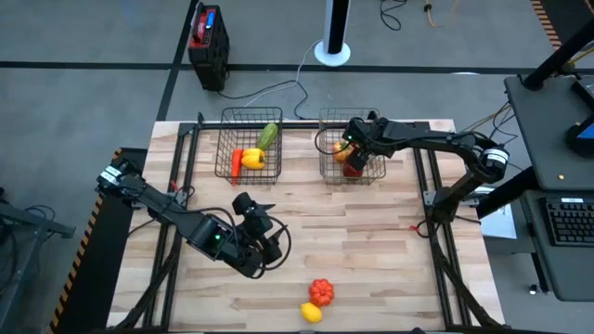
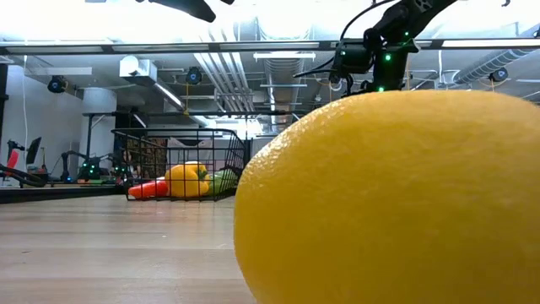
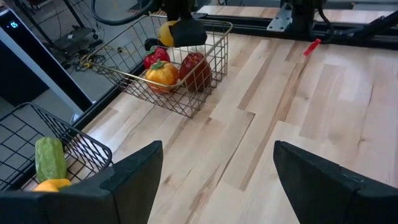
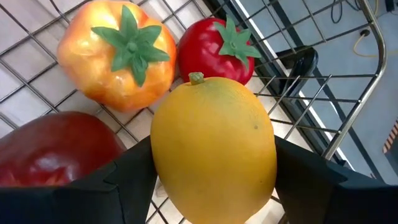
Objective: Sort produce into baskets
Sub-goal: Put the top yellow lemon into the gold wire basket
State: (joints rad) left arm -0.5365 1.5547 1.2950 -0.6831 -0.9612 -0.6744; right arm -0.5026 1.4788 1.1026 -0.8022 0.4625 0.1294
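Table: pale wooden plank tabletop (image 1: 371,241), with both arms over it.
Baskets: 2 alike rectangular dark wire-mesh baskets stand side by side at the far edge. The left basket (image 1: 225,139) holds a green cucumber (image 1: 268,135), a yellow pepper (image 1: 252,159) and an orange carrot (image 1: 236,161). The right basket (image 1: 326,165) holds an orange-yellow tomato with a green calyx (image 4: 118,53), a red tomato (image 4: 217,50) and a dark red apple (image 4: 56,149).
Right gripper (image 1: 353,148): it hangs over the right basket, jaws parted around a yellow lemon-shaped fruit (image 4: 211,146) but not yet gripping it, so the fruit still rests on the other pieces inside.
Left gripper (image 3: 217,180): well above bare wood near the table's middle, jaws spread wide with nothing between them.
Loose produce: a red-orange pepper (image 1: 321,291) and a small yellow lemon (image 1: 311,313) lie touching or nearly so at the near edge; the level camera is almost blocked by that lemon.
Step in hand: grasping the yellow fruit in the right basket, just short of closing on it.
Next move: closing the right jaws on the fruit, then lifting clear of the mesh wall. The left arm looks free for the 2 loose pieces.
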